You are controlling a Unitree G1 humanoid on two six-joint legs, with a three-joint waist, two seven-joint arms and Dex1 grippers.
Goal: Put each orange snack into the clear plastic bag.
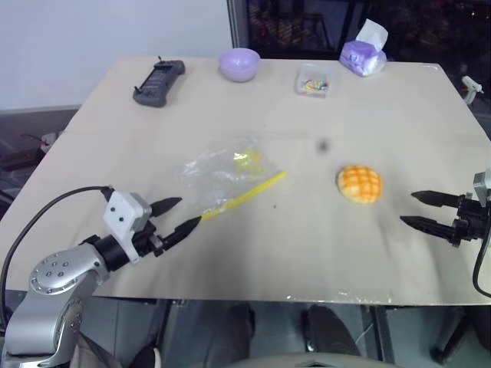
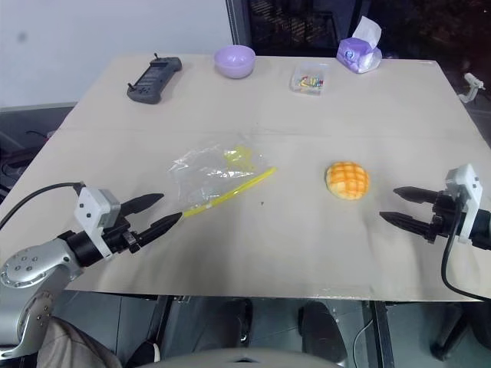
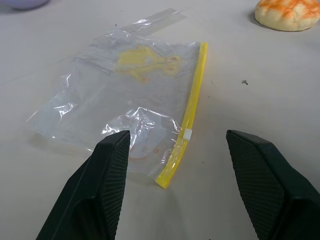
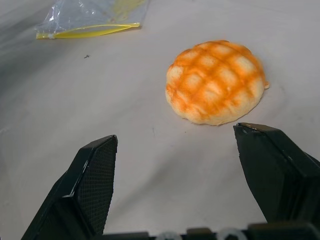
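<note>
Right now your left gripper [image 1: 175, 216] stands wide open and empty, its fingertips just short of the near end of the yellow strip on the clear plastic bag [image 1: 226, 173], which lies flat on the table [image 1: 368, 261] ahead of it. Further right, the orange snack [image 1: 359, 184] sits dome-up between the bag and your right gripper [image 1: 413, 209], well apart from the bag. That gripper too is spread wide and holds nothing, its fingers aimed at the snack from nearby without touching it.
</note>
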